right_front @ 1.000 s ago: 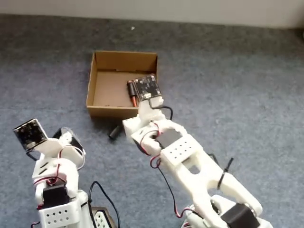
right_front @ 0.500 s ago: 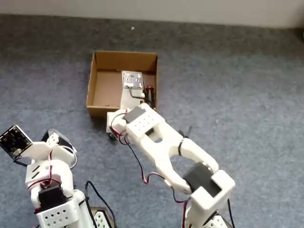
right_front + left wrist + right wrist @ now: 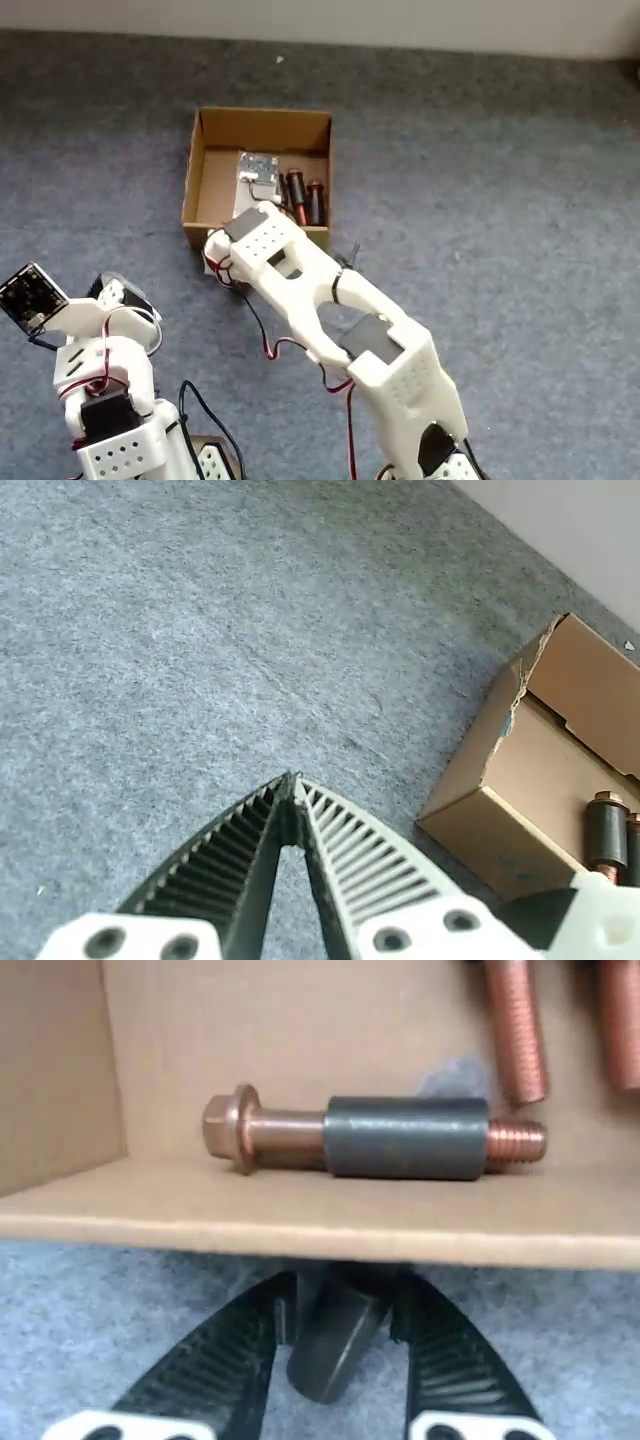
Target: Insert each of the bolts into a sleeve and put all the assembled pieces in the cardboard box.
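Right wrist view — right tool (image 3: 345,1295) straddles a sleeve (image 3: 335,1350) by the box (image 3: 200,1215); left tool (image 3: 291,790) closed, empty.

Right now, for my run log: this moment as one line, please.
right gripper: part open around sleeve on carpet beside cardboard box | left gripper: shut, empty, over carpet | box: assembled pieces inside

floor: grey short-pile carpet (image 3: 520,160) | wall: pale strip (image 3: 400,18) along far edge | light: soft, even
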